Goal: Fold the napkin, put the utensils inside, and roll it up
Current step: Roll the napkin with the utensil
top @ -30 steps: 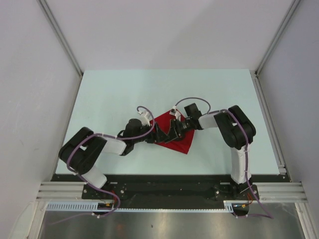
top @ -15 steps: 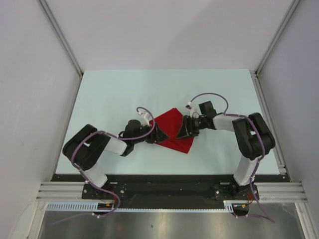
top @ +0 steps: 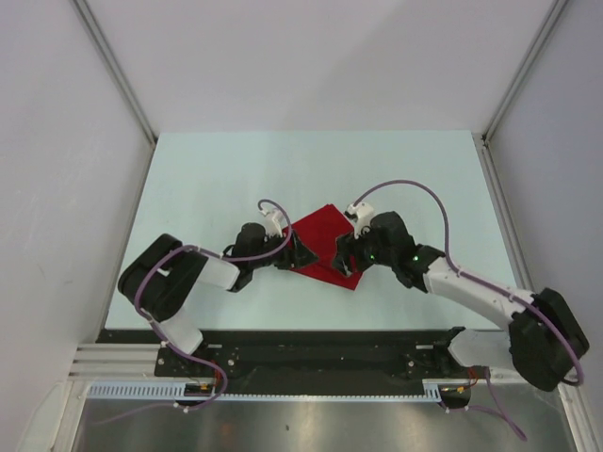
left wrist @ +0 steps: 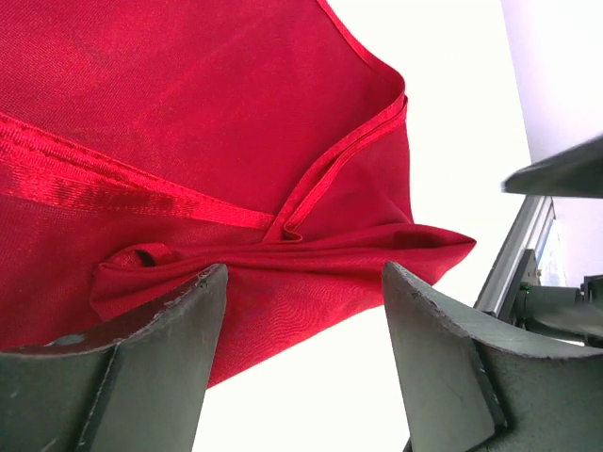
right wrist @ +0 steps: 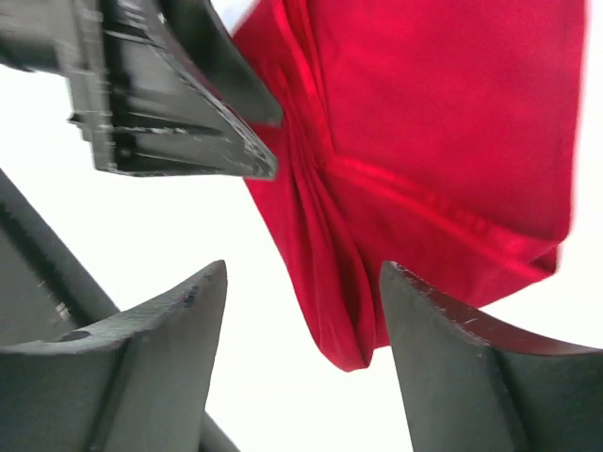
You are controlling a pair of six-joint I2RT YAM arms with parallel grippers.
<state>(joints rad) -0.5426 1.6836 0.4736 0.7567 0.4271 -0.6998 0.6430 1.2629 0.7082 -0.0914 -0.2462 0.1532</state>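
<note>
Both grippers stand spread wide, clasping nothing. The left gripper (top: 300,254) sits at the near-left edge of the bright red soft cloth napkin (top: 318,229), with a bunched fold between its fingers (left wrist: 170,348). The right gripper (top: 345,256) hangs over the near-right corner. The folded napkin lies mid-way on the pale green table (top: 217,179), between them.

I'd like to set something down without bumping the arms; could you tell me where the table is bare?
The far half of the table, beyond the napkin, is bare, as is the far-right corner beside the rail. The centre is crowded: the left pincer and right pincer meet at the napkin.
</note>
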